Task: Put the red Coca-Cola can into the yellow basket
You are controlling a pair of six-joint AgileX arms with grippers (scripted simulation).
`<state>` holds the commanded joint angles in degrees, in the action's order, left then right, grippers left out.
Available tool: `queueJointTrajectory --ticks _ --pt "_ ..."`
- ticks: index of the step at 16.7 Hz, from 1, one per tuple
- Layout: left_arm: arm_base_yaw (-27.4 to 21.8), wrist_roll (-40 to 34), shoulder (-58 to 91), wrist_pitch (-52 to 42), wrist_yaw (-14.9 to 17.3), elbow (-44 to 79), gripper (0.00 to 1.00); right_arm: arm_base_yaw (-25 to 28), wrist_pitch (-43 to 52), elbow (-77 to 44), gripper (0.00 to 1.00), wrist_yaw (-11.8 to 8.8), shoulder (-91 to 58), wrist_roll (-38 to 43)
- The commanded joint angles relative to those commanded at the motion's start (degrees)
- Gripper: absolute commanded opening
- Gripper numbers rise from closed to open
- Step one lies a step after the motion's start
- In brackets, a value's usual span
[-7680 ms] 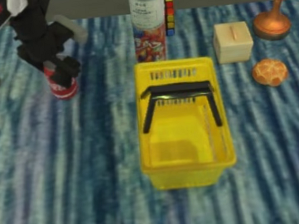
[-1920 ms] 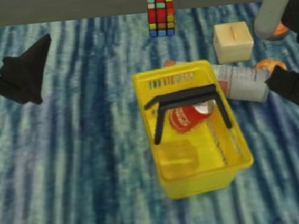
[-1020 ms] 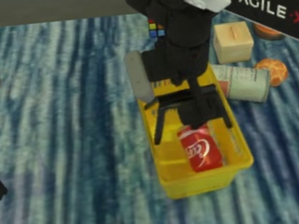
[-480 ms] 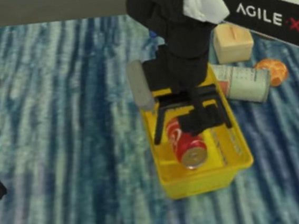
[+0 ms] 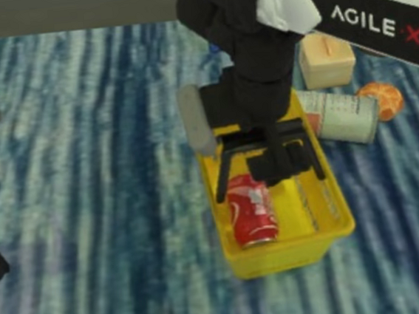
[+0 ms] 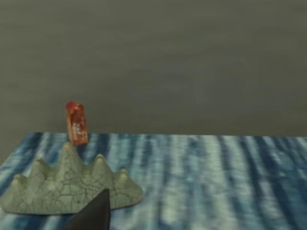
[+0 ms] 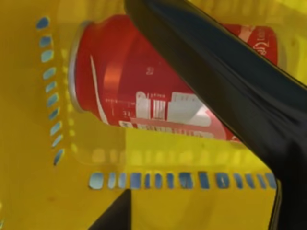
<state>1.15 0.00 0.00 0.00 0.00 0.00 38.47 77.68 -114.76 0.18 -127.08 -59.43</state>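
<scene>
Inside the yellow basket (image 5: pixel 326 212), toward its near left corner, the red Coca-Cola can (image 5: pixel 251 211) is lying on its side on the basket floor. Above it, the right claw (image 5: pixel 279 166) is hanging at the black handles (image 5: pixel 263 135), spread and pinching nothing. Only the right wrist view is showing the can's (image 7: pixel 144 91) barcode panel and silver rim against the slotted wall. From above, a white canister (image 5: pixel 339 115) is lying against the basket's right wall, with a wooden box (image 5: pixel 326 58) and an orange bun (image 5: pixel 380 98) near the desk's far right. The left wrist view is showing a grey jagged ornament (image 6: pixel 62 184); whether the left claw (image 6: pixel 91 218) is spread I cannot tell.
</scene>
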Motion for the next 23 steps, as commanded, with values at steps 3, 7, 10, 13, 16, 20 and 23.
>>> queueJointTrajectory --ticks 3,7,10,13,16,20,23 --pt "0.0 0.0 0.0 0.0 0.0 0.0 1.0 0.0 0.0 0.0 0.47 0.0 0.0 0.0" --pt "0.0 0.0 0.0 0.0 0.0 0.0 1.0 0.0 0.0 0.0 0.17 0.0 0.0 0.0" --pt "0.0 0.0 0.0 0.0 0.0 0.0 1.0 0.0 0.0 0.0 0.0 0.0 0.0 0.0" --pt "0.0 0.0 0.0 0.0 0.0 0.0 1.0 0.0 0.0 0.0 0.0 0.0 0.0 0.0" --pt "0.0 0.0 0.0 0.0 0.0 0.0 1.0 0.0 0.0 0.0 0.0 0.0 0.0 0.0" --pt "0.0 0.0 0.0 0.0 0.0 0.0 1.0 0.0 0.0 0.0 0.0 0.0 0.0 0.0" --pt "0.0 0.0 0.0 0.0 0.0 0.0 1.0 0.0 0.0 0.0 0.0 0.0 0.0 0.0"
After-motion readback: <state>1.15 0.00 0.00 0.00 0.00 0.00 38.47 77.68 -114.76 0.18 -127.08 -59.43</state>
